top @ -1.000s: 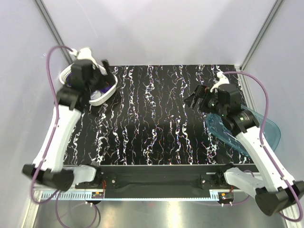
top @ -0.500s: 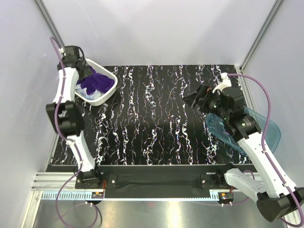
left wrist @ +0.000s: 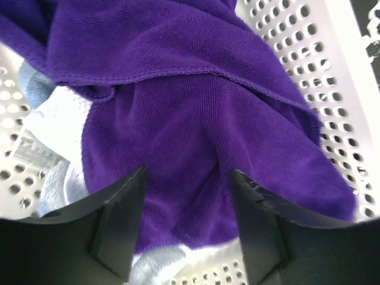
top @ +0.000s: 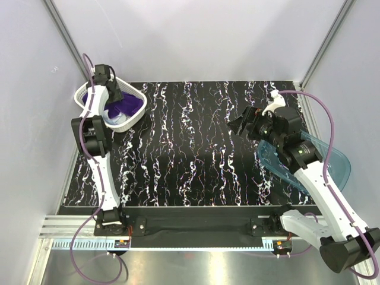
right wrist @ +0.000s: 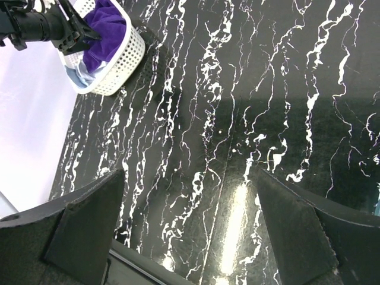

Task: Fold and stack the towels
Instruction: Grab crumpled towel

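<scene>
Left gripper [left wrist: 187, 178] is now lowered into basket [left wrist: 332, 71], half open, closing and empty over purple towel [left wrist: 178, 89]; pickup is judged imminent.

White perforated basket [top: 80, 95] at far-left table corner, translucent blue tub [top: 338, 159] overhanging right edge, black white-veined tabletop [top: 190, 148]

Left arm [top: 94, 138] folded steeply, forearm reaching far ahead, wrist pitched down. Left gripper [left wrist: 187, 178] has its jaws parted. Right arm [top: 316, 178] bent at the elbow. Right gripper [right wrist: 190, 178] is raised and tilted down, jaws spread wide, gripping nothing.
</scene>
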`<act>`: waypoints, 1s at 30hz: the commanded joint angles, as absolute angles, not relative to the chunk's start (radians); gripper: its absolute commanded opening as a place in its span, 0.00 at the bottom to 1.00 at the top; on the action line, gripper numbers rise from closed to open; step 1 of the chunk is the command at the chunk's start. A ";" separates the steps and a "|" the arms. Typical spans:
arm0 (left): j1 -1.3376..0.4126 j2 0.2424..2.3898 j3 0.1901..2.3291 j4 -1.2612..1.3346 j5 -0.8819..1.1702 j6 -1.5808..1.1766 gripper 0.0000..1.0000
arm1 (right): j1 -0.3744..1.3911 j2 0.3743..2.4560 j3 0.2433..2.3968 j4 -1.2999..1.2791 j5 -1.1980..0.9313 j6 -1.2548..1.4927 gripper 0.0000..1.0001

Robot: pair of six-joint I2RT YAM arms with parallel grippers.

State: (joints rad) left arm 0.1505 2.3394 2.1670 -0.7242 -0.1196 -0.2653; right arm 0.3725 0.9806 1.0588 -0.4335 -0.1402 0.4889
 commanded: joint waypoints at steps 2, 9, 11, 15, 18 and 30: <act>0.155 2.356 2.217 -0.652 -0.107 -0.239 0.47 | 0.379 0.997 1.075 -0.394 -0.126 0.449 1.00; 0.152 2.255 2.218 -0.640 -0.101 -0.221 0.21 | 0.379 1.022 1.083 -0.390 -0.136 0.456 1.00; 0.152 2.218 2.211 -0.621 -0.097 -0.213 0.20 | 0.377 1.025 1.091 -0.399 -0.135 0.460 1.00; 0.150 2.143 2.181 -0.603 -0.064 -0.210 0.00 | 0.377 1.031 1.103 -0.417 -0.127 0.488 1.00; 0.144 2.102 2.152 -0.595 -0.064 -0.209 0.00 | 0.377 1.023 1.097 -0.420 -0.136 0.505 1.00; 0.126 2.195 2.088 -0.681 -0.133 -0.255 0.23 | 0.377 1.012 1.100 -0.420 -0.152 0.511 0.99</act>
State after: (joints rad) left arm 0.1318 2.1571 2.1258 -0.6567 -0.1085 -0.2367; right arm 0.3725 1.0237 1.0607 -0.4389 -0.1444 0.5095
